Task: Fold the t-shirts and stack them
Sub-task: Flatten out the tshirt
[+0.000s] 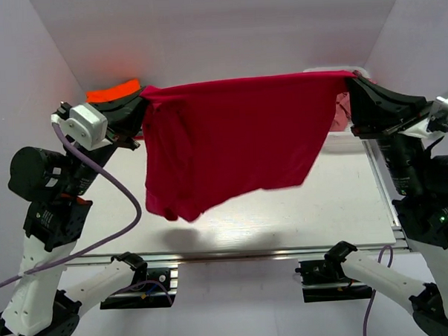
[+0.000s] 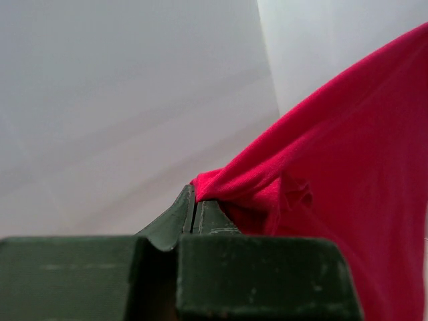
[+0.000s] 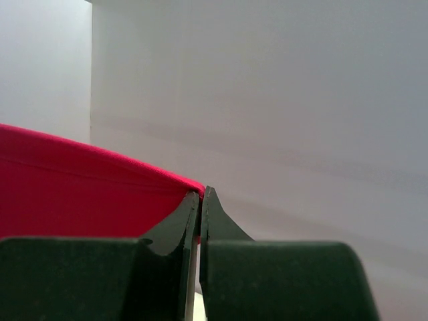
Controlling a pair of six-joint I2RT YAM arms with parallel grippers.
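Note:
A deep crimson red t-shirt point(image 1: 230, 138) hangs in the air, stretched between my two grippers above the table. My left gripper point(image 1: 142, 106) is shut on its left top corner; in the left wrist view the cloth point(image 2: 314, 174) is pinched at the fingertips point(image 2: 194, 200). My right gripper point(image 1: 352, 84) is shut on its right top corner; the right wrist view shows the cloth point(image 3: 80, 194) clamped between the closed fingers point(image 3: 200, 197). The shirt's lower edge hangs free above the table, lowest at the left. An orange shirt point(image 1: 113, 91) lies at the back left.
A salmon-pink cloth point(image 1: 342, 112) lies at the back right with a white basket rim point(image 1: 331, 70) behind the red shirt. The white table point(image 1: 337, 208) has a metal rail along its right edge point(image 1: 381, 183) and its front edge.

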